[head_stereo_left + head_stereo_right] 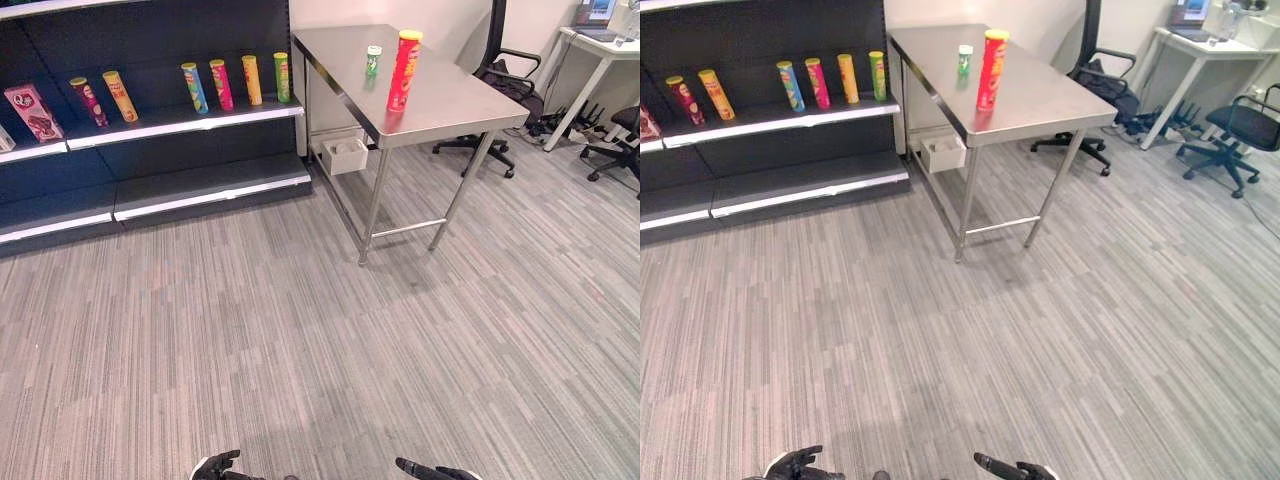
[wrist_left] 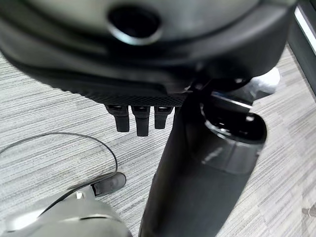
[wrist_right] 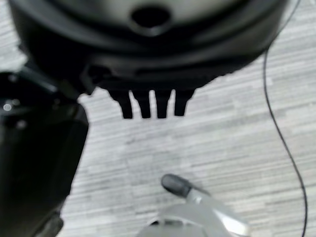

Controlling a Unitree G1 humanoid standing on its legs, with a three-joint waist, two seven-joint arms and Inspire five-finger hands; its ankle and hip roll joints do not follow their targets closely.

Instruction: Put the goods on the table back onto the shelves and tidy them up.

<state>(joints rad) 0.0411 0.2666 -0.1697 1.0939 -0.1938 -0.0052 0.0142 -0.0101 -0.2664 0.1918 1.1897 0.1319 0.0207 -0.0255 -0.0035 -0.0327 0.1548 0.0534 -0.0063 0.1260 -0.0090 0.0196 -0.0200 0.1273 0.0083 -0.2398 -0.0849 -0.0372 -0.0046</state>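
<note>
You saw a tall red can (image 1: 404, 69) and a small green can (image 1: 373, 60) upright on the far steel table (image 1: 450, 100), well apart from both hands. Left hand (image 1: 215, 466) and right hand (image 1: 432, 470) hung low, fingers relaxed, empty.

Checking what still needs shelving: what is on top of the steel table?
On the steel table stand a tall red can and a small green can, upright and apart. Nothing covers them.

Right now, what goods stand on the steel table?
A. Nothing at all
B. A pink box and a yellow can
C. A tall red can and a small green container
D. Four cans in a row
C: a tall red can stands upright on the steel table, with a small green container beside it, farther back.
</note>
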